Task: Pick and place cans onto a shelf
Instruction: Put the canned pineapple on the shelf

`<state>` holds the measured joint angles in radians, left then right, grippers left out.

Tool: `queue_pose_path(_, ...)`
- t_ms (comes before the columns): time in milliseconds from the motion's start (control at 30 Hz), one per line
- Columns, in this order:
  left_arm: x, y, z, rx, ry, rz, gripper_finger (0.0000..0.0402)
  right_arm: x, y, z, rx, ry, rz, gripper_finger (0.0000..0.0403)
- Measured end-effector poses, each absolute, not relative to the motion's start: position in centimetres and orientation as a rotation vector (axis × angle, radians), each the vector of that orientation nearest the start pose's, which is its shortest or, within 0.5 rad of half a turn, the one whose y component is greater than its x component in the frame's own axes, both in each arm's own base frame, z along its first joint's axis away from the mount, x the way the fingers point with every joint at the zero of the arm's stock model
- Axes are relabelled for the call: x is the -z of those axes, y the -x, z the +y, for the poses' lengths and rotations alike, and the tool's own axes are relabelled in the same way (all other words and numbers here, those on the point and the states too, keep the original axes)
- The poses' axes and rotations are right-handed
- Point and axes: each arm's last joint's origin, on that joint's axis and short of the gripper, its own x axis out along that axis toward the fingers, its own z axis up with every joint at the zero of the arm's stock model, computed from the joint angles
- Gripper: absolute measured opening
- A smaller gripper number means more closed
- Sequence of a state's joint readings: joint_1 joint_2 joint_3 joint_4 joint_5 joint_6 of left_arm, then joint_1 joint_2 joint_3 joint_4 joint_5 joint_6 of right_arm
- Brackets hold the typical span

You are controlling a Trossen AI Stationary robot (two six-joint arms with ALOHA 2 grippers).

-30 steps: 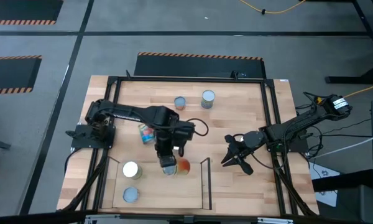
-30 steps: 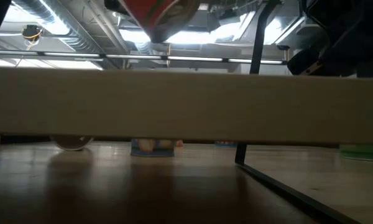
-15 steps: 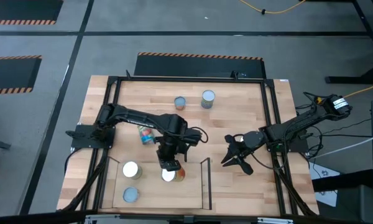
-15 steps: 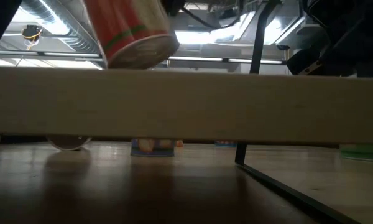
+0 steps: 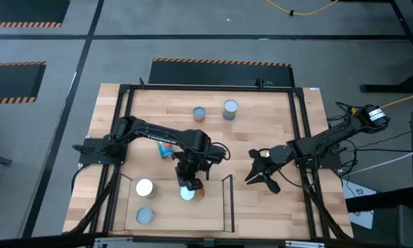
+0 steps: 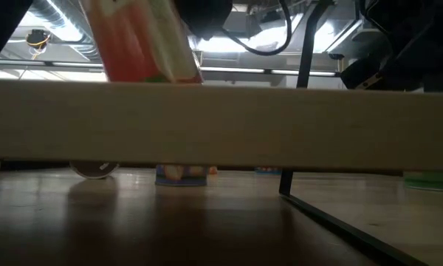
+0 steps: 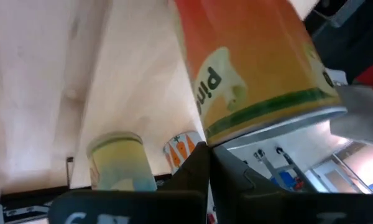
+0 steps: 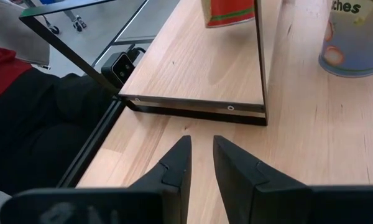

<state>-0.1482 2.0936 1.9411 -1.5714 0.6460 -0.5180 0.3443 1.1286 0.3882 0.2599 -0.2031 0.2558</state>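
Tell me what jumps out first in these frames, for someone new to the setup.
The left gripper over the shelf, shut on an orange can held just above the board beside two cans already on it. Next, the right gripper waiting over the table just right of the shelf's rail. Last, two loose cans near the table's far edge.

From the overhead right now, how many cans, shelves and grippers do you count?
cans: 6
shelf: 1
grippers, left gripper and right gripper: 2
Total: 9
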Motion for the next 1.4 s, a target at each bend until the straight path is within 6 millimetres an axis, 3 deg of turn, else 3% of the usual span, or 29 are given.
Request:
queue_pose_path(400,-26.5,-38.2,-7.7,0.132,0.793,1.852,0.0,-17.7,-19.9,7.8,-0.472,-0.21,0.551,0.0072)
queue_pose_path(800,-26.4,-37.8,-9.2,0.13,0.723,1.863,0.0,-17.7,-19.9,7.8,-0.472,-0.208,0.55,0.0072)
queue_pose_path(1400,-26.3,-37.9,-8.9,0.098,0.682,1.852,0.0011,-17.7,-19.9,7.8,-0.472,-0.208,0.55,0.0072)
